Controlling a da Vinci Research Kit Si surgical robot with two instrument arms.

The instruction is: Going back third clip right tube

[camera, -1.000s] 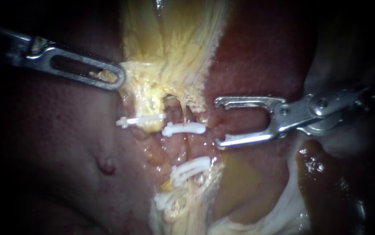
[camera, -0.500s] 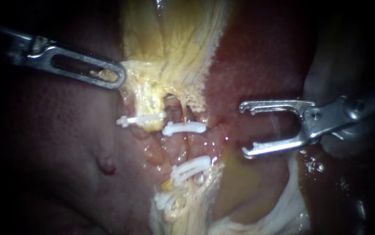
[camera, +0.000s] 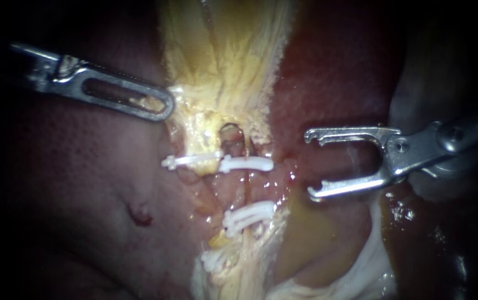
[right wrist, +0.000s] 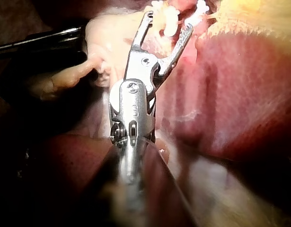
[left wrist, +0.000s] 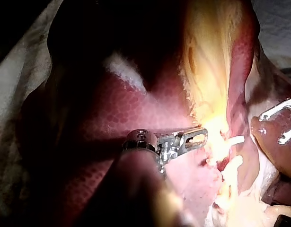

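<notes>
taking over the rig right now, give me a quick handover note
Left instrument: shut on the edge of the yellow tissue, above the clips.
Right instrument: open and empty, over the liver, apart from the clips.
Clips: upper white clip and lower white clips sit closed, between the two instruments.
Done: clips are on and the right instrument carries none.
Left: probably draw the right instrument further away, with the left one's hold steady.

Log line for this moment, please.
left instrument: shut on tissue | right instrument: jaws open, empty, apart from clips
</notes>
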